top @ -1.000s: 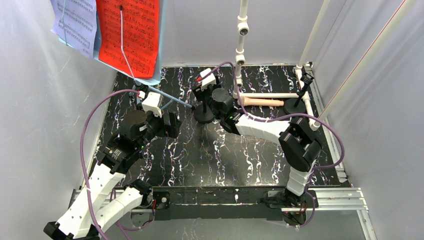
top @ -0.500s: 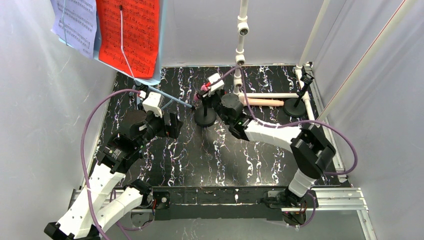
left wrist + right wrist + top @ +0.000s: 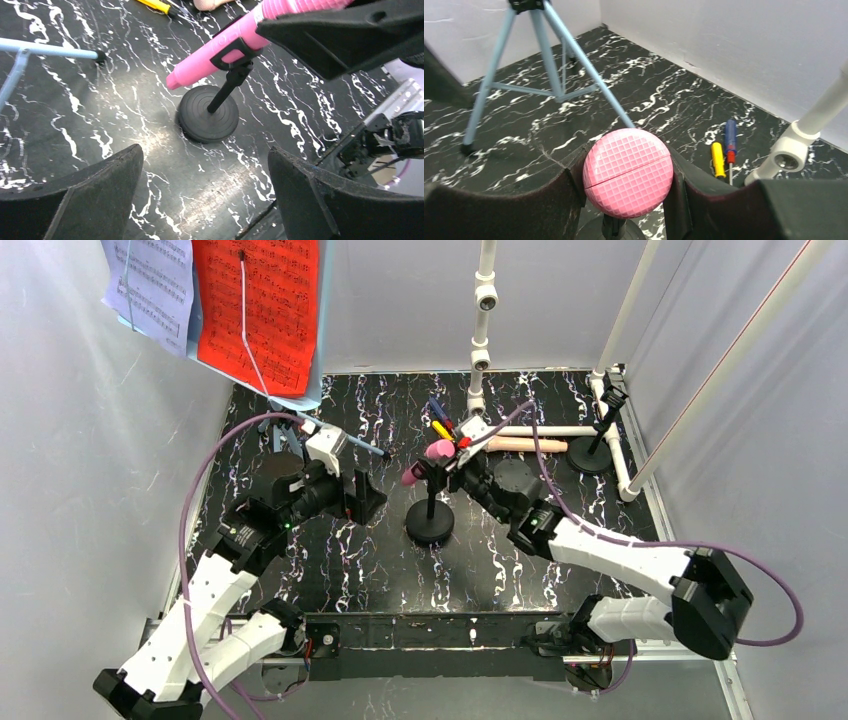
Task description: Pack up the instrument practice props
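Just changed: the right fingers [image 3: 704,195] now clamp the round head of the pink mic [image 3: 437,451]. Mic and holder [image 3: 209,113] have come toward the arm bases together.
Mic now: tilted, its handle sitting in the holder's clip [image 3: 234,50], with the holder's base down on the table [image 3: 500,570].
Meaning: probably the mic is secured but not yet freed (the clip wraps it all the same). Pulling it out likely needs the holder steadied, so packing this prop has barely begun.
Left fingers [image 3: 85,200]: spread wide and empty, hovering just left of the holder and facing its base.
Versus a second ago: the holder stood further back, by the rack [image 3: 549,65] leg tip, under a folded right arm. That arm now reaches in low from the right, and two screwdrivers [image 3: 724,150] show behind the holder.
Unmoved: the rack with its red page [image 3: 258,305] and lavender page [image 3: 150,285], back-left of the holder. The beige mic [image 3: 525,445] and second holder [image 3: 592,453] lie back-right.
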### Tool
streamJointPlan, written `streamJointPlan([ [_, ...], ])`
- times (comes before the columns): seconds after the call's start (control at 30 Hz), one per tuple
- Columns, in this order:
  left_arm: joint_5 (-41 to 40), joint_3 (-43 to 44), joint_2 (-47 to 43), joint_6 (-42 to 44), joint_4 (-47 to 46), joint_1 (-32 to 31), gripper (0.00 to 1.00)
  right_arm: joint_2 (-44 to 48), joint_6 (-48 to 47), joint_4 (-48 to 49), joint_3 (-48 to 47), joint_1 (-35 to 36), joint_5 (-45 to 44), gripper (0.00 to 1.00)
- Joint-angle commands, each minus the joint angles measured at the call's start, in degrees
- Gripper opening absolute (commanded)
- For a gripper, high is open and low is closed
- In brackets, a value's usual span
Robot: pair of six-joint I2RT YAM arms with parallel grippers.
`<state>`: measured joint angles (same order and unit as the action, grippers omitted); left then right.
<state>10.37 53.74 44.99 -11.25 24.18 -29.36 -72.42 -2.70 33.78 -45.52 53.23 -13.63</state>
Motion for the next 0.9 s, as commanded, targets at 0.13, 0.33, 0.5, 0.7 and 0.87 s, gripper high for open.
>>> streamJointPlan([
  [0.13, -2.28, -0.61, 1.47, -7.04, -2.64, -10.55, 0.91, 10.53, 7.29, 8.83, 6.38, 3.57, 3.86, 0.13],
  [0.33, -13.85, -10.11, 3.72, -12.65, -16.72, -22.07, 0.84, 12.36, 7.28, 9.68, 9.08, 7.43, 2.01, 0.14],
  [0.5, -23.25, -16.22, 6.01, -12.23, -25.65, -27.81, 0.82, 12.69, 7.36, 12.58, 12.34, 11.2, -0.61, 0.14],
  [0.7, -32.01, -23.67, 5.92, -12.91, -33.74, -31.88, 0.79, 12.6, 6.59, 15.8, 15.13, 15.87, -6.12, 0.13],
  [0.87, -34.25, -30.65, 4.67, -13.32, -43.56, -32.33, 0.76, 11.06, 5.83, 19.22, 16.79, 19.46, -10.71, 0.13],
])
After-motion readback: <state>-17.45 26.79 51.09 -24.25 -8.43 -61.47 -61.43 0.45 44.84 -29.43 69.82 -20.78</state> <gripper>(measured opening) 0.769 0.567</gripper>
